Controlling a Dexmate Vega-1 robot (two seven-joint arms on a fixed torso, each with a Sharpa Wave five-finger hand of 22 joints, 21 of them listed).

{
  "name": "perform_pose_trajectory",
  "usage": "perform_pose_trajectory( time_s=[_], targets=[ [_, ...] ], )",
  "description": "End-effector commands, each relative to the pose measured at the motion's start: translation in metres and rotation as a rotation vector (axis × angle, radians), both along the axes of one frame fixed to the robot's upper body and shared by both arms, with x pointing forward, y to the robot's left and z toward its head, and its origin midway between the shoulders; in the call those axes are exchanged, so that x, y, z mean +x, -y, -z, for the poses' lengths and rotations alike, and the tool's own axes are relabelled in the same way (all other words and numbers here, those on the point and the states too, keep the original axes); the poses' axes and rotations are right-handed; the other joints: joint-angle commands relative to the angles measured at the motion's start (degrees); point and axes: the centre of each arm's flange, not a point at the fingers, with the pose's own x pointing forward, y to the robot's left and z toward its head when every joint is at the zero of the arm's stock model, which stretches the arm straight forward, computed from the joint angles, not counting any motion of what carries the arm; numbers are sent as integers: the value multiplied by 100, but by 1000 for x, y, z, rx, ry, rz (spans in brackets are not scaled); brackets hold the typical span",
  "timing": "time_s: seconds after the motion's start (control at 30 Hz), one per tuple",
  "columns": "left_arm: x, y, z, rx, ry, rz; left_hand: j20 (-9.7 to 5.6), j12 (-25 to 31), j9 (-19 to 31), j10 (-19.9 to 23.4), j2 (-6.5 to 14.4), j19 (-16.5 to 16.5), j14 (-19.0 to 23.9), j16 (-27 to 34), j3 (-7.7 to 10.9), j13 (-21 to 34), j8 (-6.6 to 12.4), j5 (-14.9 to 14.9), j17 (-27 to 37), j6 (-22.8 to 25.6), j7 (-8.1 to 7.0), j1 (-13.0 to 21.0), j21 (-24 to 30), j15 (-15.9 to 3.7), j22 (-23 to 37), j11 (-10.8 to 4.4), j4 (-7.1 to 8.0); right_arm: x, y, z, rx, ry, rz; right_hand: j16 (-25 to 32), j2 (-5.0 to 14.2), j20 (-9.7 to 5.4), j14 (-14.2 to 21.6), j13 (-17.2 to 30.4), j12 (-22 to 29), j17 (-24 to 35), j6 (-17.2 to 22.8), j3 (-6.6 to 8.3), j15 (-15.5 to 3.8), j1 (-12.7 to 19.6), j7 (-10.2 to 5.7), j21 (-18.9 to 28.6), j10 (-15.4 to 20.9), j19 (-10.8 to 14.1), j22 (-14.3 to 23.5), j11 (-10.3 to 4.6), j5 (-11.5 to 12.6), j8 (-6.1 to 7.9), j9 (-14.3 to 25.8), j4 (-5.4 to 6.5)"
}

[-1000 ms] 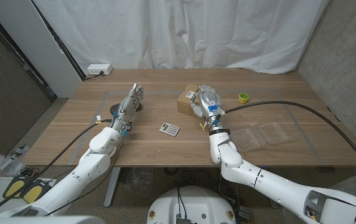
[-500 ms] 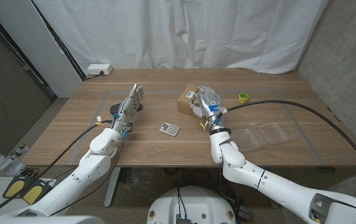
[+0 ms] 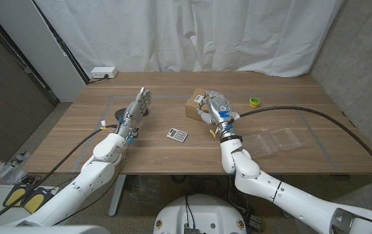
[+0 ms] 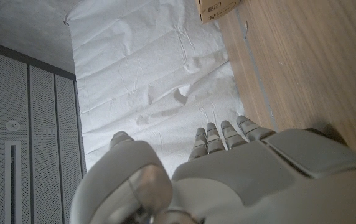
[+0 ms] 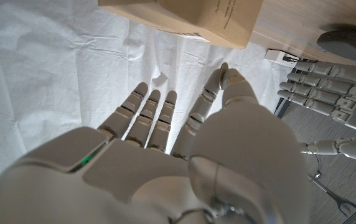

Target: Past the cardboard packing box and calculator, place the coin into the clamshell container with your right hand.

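Currently the right hand (image 3: 215,105) hovers with thumb and index finger together, beside the brown cardboard packing box (image 3: 196,105) near the table's far edge. I cannot make out the coin. Reaching on risks shoving the box; the clear plastic clamshell container (image 3: 278,140) lies toward the right edge.

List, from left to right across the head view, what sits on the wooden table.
White power strip → left hand → small grey calculator → right hand, in front of the brown cardboard packing box → yellow-green round lid → clear plastic clamshell container.
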Motion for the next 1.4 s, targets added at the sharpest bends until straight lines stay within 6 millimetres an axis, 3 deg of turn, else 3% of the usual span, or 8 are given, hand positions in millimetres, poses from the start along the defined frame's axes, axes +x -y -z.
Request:
perform_pose_trajectory(
  time_s=[0.03,0.4,0.93,1.4],
  targets=[
    [-9,-2,-3,11,-7,-18,-42,-13,31,-8,24,-61,-19,-7,-40,32,-4,1,22,6,23,61,9,9,28,20,12,-16,8,-13,36,-34,-62,-20,-39,-5,-47,21,-25,27,153,-14,-60,23,-130,-7,11,6,18,-17,-3,-28,-9,16],
    [-19,-2,-1,23,-1,-32,-45,-12,30,-9,33,-62,-24,-7,-49,32,-6,-2,22,1,30,71,10,8,28,25,11,-38,12,-24,65,-75,-96,-48,-36,-12,-129,20,-71,31,144,-28,-27,5,-141,-49,-50,-73,17,26,-5,-72,-81,37],
    [-11,9,3,28,-13,-3,-51,-12,30,-10,47,-62,-20,-5,-58,32,-3,-7,21,11,32,85,11,10,28,19,9,-51,32,-30,87,-116,-174,-92,-28,-73,-302,17,-141,28,173,-47,-43,-2,-141,-106,-136,-176,12,105,-3,-115,-184,56],
    [-8,13,8,4,-21,20,-49,-12,30,-14,61,-63,-21,-4,-67,32,-2,-13,21,13,34,100,11,17,28,26,7,-57,55,-34,98,-167,-279,-102,-16,-155,-409,15,-194,24,171,-67,-119,-16,-146,-125,-207,-206,8,85,3,-147,-248,78]
  ],
)
